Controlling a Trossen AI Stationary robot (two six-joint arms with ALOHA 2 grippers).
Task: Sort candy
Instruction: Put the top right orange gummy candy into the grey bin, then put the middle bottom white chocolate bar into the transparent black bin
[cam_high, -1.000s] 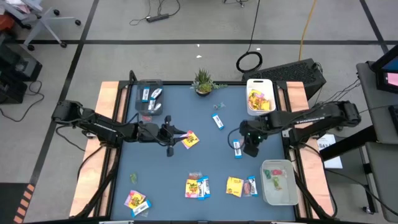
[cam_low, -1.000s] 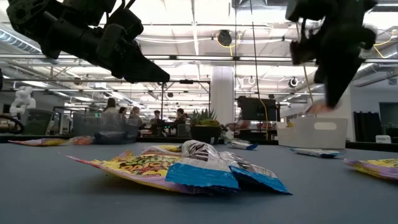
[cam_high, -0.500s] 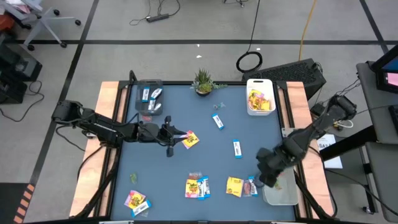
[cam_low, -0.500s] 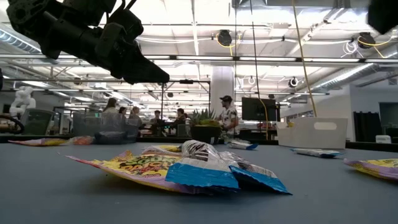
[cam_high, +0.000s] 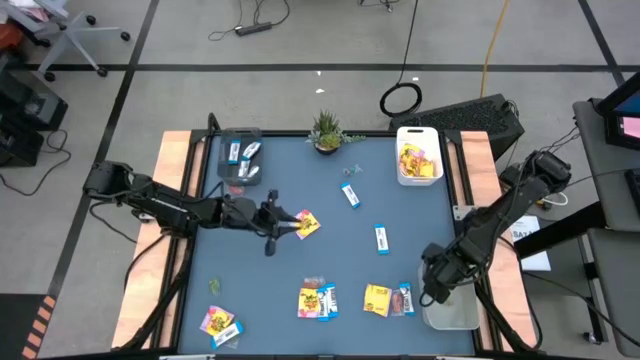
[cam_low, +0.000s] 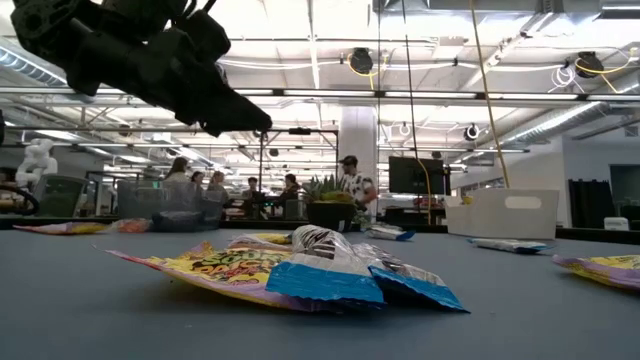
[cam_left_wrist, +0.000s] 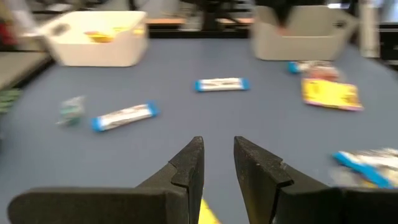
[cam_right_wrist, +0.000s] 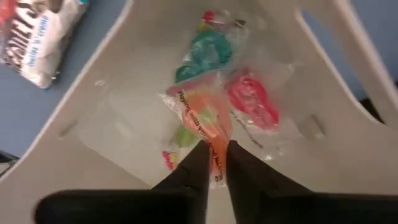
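Two grippers | right gripper (cam_high: 437, 287) lower right, over white bin (cam_right_wrist: 112, 118), fingers seemingly pinching orange candy wrapper (cam_right_wrist: 208, 130) | left gripper (cam_high: 285, 222) centre-left, fingers slightly apart, above yellow packet (cam_high: 307, 224).

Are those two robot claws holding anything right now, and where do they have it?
The right gripper pinches one end of an orange clear-wrapped sweet over the white plastic bin. The left gripper is empty, above a yellow packet on the table.

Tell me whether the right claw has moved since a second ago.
Yes. In the high view the right claw has left the blue-and-white bar at mid-table and swung toward the table's near right corner, over the near white bin.
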